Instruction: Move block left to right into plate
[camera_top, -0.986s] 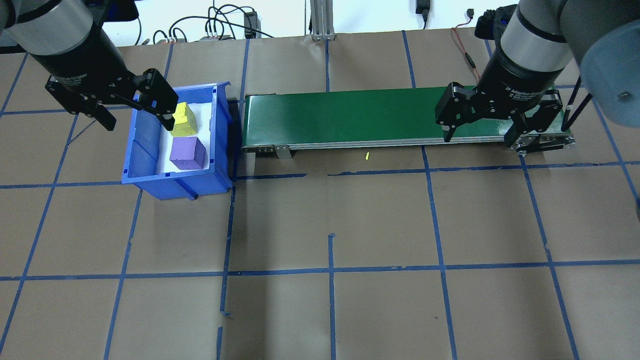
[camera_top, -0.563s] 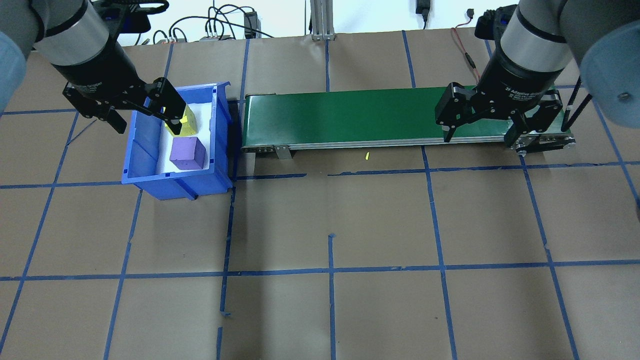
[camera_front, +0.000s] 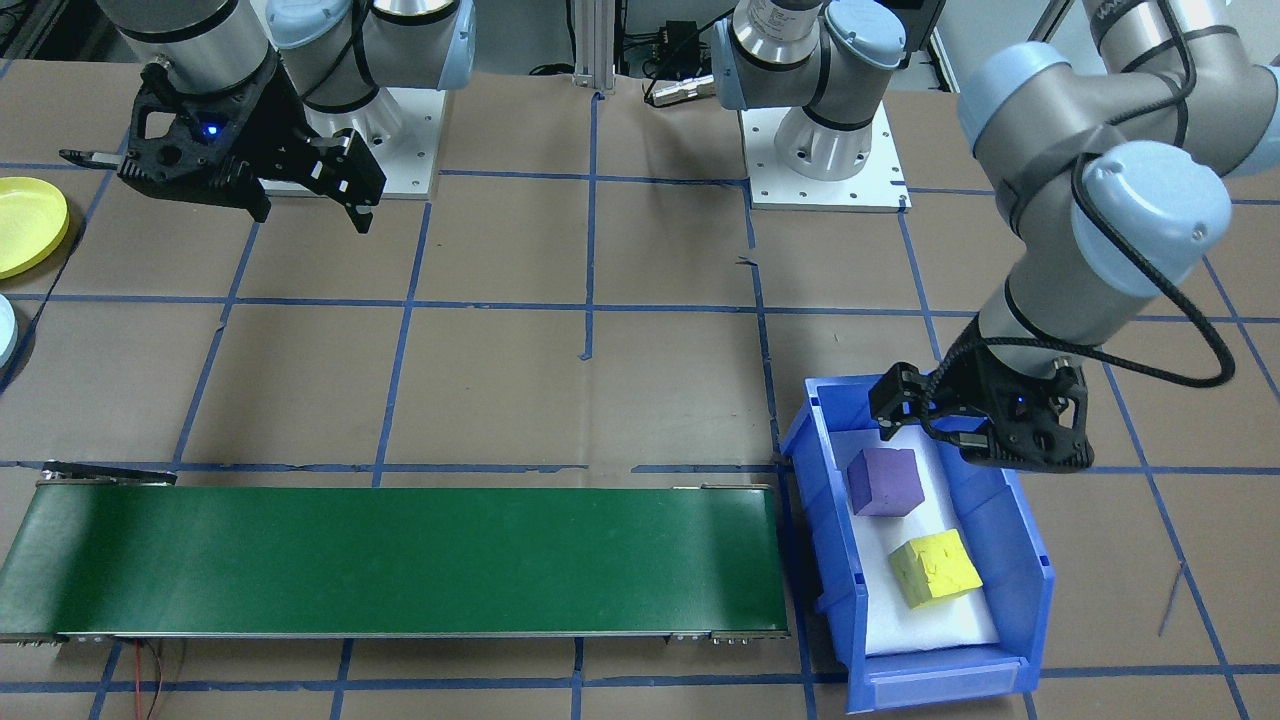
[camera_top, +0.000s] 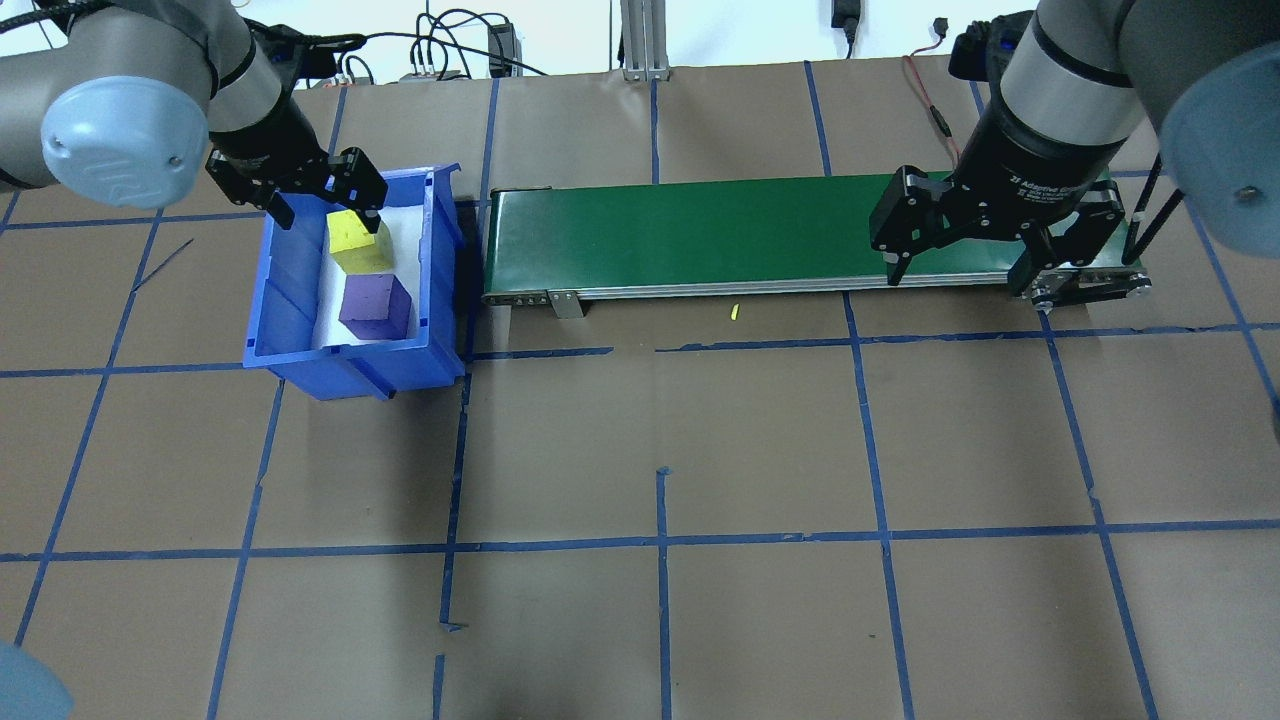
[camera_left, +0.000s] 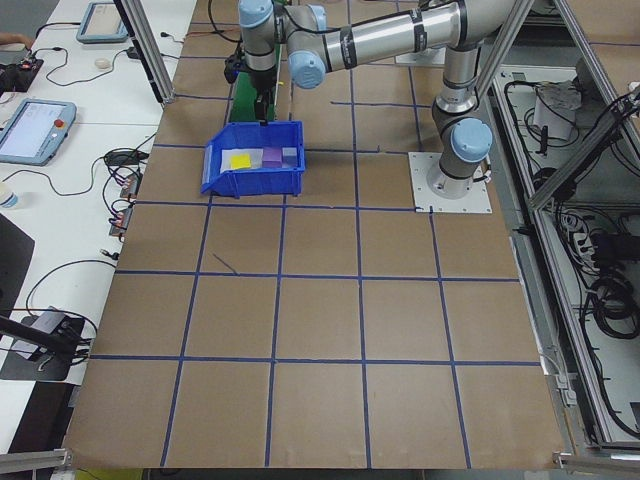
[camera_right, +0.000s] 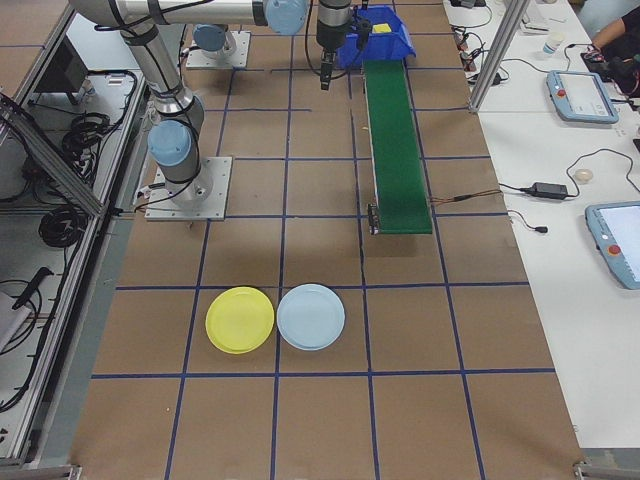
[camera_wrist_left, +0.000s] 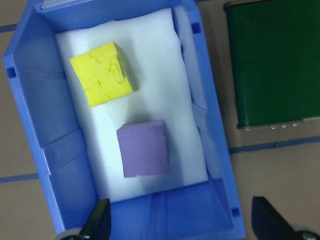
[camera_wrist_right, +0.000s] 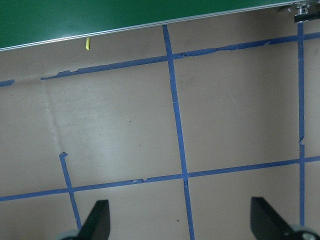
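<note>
The right side view shows the yellow plate (camera_right: 240, 319) and blue plate (camera_right: 311, 316), well apart from the bin (camera_top: 290, 320). In the bin lie the yellow block (camera_top: 357, 240) and purple block (camera_top: 375, 303). Left gripper (camera_top: 322, 205), wide open and empty, has moved over the bin. Right gripper (camera_top: 965, 255) stays open, empty, far from the bin.

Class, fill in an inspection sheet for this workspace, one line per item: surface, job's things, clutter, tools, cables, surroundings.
Surface: brown table gridded with blue tape.
Job's things: yellow block and purple block in blue bin; green conveyor; yellow plate, blue plate.
Clutter: small yellow scrap.
Tools: left tool open over bin; right tool open, empty.
Cables: black leads at far edge.
Surroundings: side benches with tablets.
</note>
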